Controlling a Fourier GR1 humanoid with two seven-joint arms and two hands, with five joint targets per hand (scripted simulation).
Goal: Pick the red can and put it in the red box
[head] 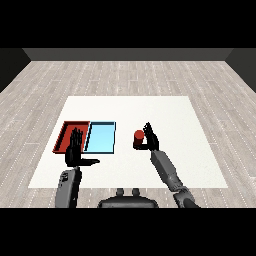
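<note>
The red can stands upright on the white table, right of the two trays. My right hand is at the can's right side, its fingers open beside the can and its thumb near the can's base. The red tray lies at the left of the table. My left hand hovers over the red tray's near right corner, fingers straight and pointing away, thumb stuck out to the right, holding nothing.
A light blue tray lies directly right of the red tray, between it and the can. The white table stretches wide behind and to the right of the can.
</note>
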